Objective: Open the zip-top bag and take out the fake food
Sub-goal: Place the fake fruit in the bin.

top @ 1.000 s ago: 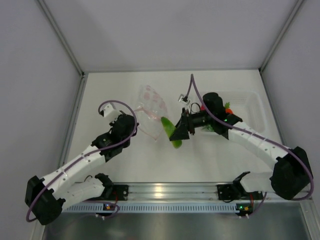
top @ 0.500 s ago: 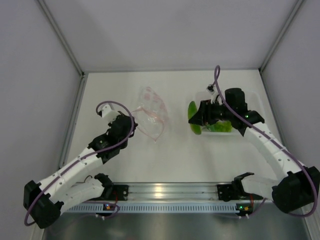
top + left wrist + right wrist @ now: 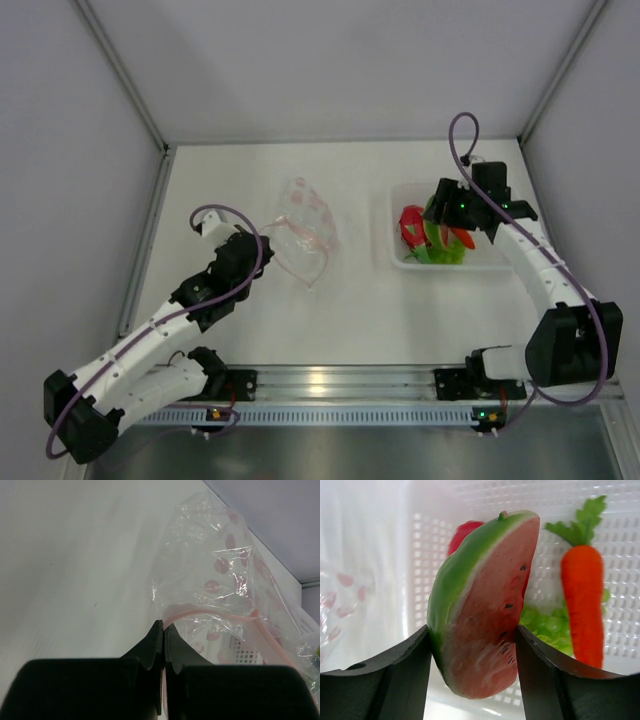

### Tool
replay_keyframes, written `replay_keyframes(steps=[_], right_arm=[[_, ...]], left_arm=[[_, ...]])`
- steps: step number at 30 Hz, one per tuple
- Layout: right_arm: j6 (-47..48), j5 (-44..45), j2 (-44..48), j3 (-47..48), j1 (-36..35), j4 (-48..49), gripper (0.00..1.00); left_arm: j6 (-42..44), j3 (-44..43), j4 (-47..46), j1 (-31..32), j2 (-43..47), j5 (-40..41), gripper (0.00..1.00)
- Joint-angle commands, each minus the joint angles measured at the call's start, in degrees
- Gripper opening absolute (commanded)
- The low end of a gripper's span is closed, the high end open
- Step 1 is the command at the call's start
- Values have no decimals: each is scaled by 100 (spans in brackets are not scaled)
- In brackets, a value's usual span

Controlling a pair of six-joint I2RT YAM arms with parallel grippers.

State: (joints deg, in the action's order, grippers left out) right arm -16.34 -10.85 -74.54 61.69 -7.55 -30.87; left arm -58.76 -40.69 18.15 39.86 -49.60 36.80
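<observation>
Right wrist: right end effector [image 3: 472,632] is gripping the watermelon slice [image 3: 485,595] upright above the tub [image 3: 630,555]; left end effector [image 3: 164,630] is pinching the zip-top bag [image 3: 220,555].

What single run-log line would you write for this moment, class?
left gripper: shut on zip-top bag | right gripper: shut on melon slice, over tub | in tub: carrot, green pieces

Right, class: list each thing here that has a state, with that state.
left fingers: shut on zip-top bag edge.
right fingers: gripping watermelon slice.
zip-top bag: crumpled, pinched at its zip strip.
watermelon slice: held upright over tub.
carrot: lying in tub.
tub: holding carrot.
</observation>
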Motion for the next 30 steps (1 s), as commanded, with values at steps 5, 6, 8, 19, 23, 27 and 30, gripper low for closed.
replay_keyframes(steps=[5, 6, 8, 19, 23, 27, 30], right_arm=[[-326, 1549, -657, 501, 368, 196, 24], [-335, 1647, -771, 537, 377, 187, 25], [-361, 1945, -851, 633, 377, 196, 31], [-361, 1955, -869, 1055, 368, -138, 99], [-291, 1859, -360, 915, 316, -217, 99], [-238, 1666, 369, 660, 202, -200, 99], [-177, 1569, 791, 468, 131, -296, 99]], left_arm=[[312, 43, -75, -22, 161, -190, 0], [339, 35, -49, -22, 179, -190, 0], [400, 17, -22, -22, 232, -208, 0], [927, -281, 57, -136, -110, -6, 0], [1147, -475, 109, -364, -348, 3, 0], [1349, -800, 277, -523, -664, 477, 0], [1612, -985, 373, -575, -953, 723, 0]])
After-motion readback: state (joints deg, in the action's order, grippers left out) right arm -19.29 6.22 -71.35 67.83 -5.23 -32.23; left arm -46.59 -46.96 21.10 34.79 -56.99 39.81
